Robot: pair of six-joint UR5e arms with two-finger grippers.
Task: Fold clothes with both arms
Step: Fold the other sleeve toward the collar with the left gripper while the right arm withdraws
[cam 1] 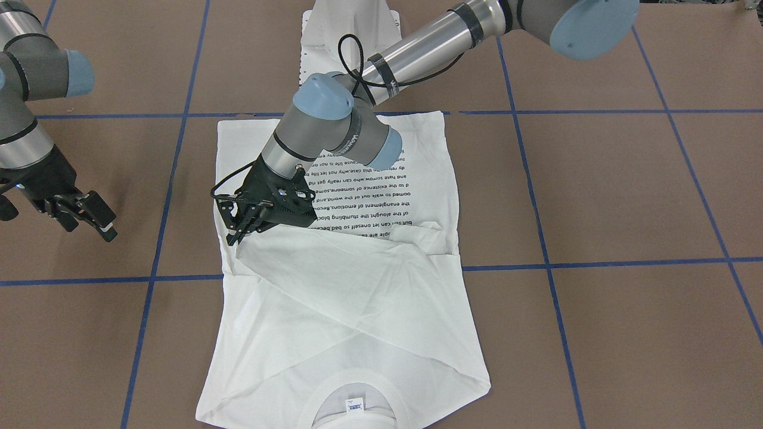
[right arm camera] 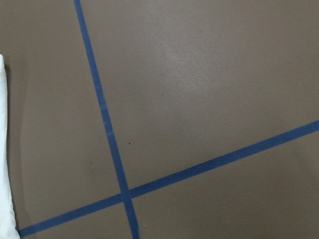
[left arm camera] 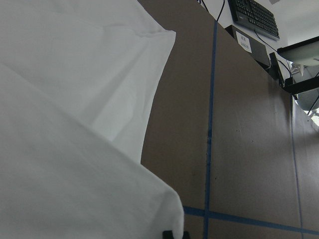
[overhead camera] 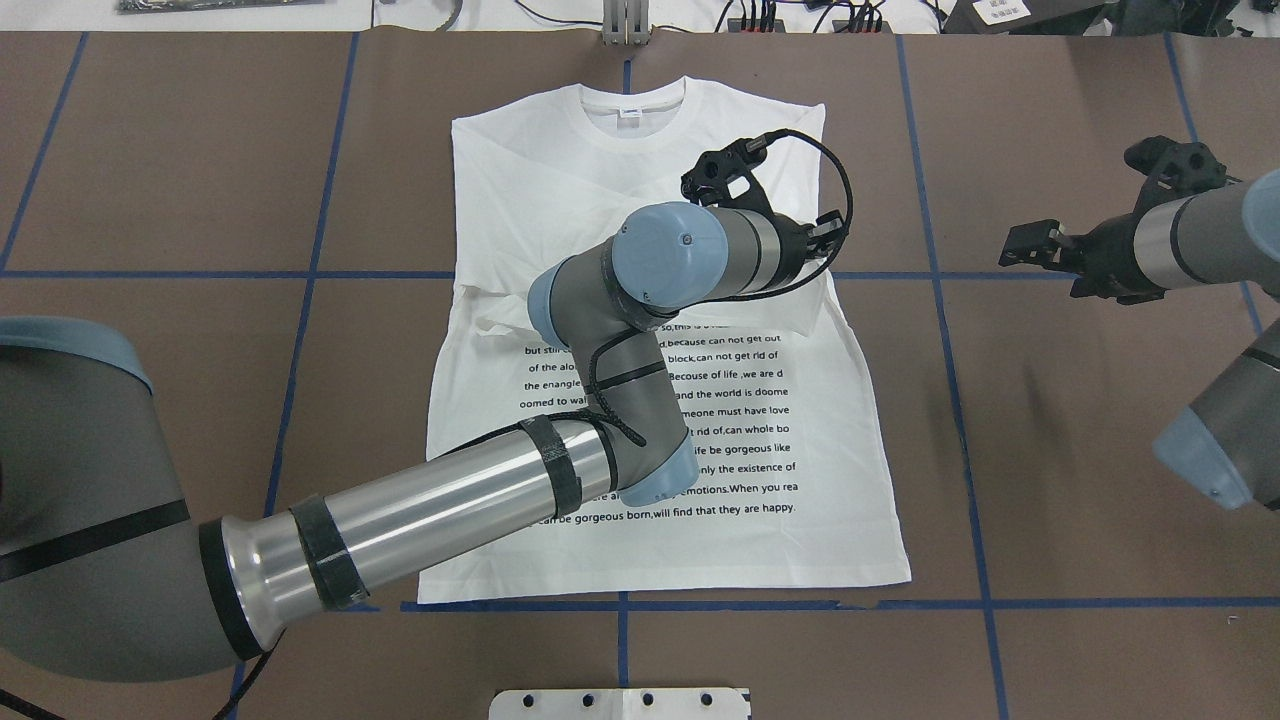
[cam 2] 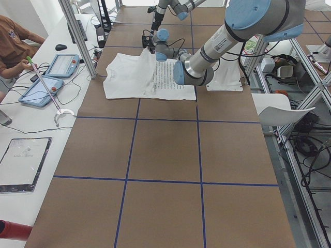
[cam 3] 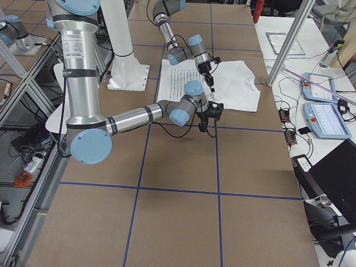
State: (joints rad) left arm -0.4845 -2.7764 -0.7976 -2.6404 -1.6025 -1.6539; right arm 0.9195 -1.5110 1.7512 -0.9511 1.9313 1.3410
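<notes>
Both fingers of the left gripper [cam 1: 234, 238] stand close together and seem to pinch the corner of a white flap at the edge of the shirt [cam 1: 334, 310], on the robot's right side. This flap lies folded slantwise over the chest part. Behind the gripper, the left arm [cam 1: 417, 47] reaches across the black text lines [cam 1: 387, 196], which face up. The shirt is spread flat in the middle of the brown table [cam 1: 626, 196], with its collar [cam 1: 334, 381] on the side far from the robot and a small label [cam 1: 356, 405] inside it. Blue tape lines [cam 1: 596, 111] divide the table into squares. The right gripper [cam 1: 86, 223] hangs over bare table, well apart from the shirt, its fingers wide and holding nothing.
</notes>
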